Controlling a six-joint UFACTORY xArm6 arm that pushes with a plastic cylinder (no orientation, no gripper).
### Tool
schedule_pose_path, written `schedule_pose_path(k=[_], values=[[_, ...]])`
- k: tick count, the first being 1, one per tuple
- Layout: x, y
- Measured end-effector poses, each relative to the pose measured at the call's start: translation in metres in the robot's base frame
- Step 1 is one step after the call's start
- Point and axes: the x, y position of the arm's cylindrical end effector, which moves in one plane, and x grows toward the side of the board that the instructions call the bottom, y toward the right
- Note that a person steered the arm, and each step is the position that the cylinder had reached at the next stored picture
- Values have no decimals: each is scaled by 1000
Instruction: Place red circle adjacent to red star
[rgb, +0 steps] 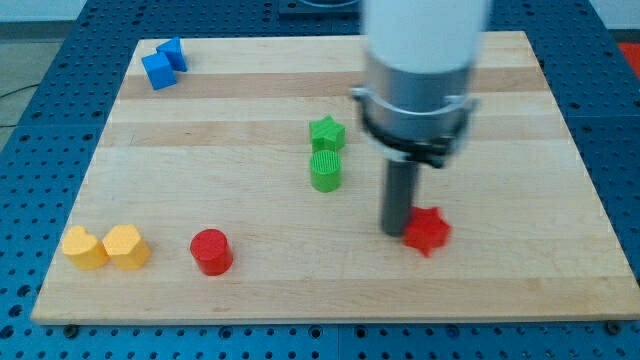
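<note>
Tip (398, 232) touching red star (427, 231), red circle (211, 250) apart

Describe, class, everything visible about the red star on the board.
The red star is a small, matte, plastic-looking block with blunt points, lying flat on the wooden board toward the view's lower right. My tip stands right at its left edge, apparently touching. The red circle sits well apart, to its left.

Robotics lab: wooden board (250, 290) atop blue perforated bench (60, 60).
</note>
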Motion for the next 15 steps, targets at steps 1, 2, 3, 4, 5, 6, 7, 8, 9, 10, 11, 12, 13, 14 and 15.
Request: schedule_pose_path(k=[1, 2, 3, 4, 5, 6, 7, 8, 9, 10, 11, 12, 13, 14, 15], values=[[23, 53], [63, -30], [83, -103], [63, -201], [63, -250], [34, -237], [22, -189], [-1, -177], [-28, -215], [-24, -171], [9, -49], [26, -11], [12, -87], [-37, -54], [-17, -10]])
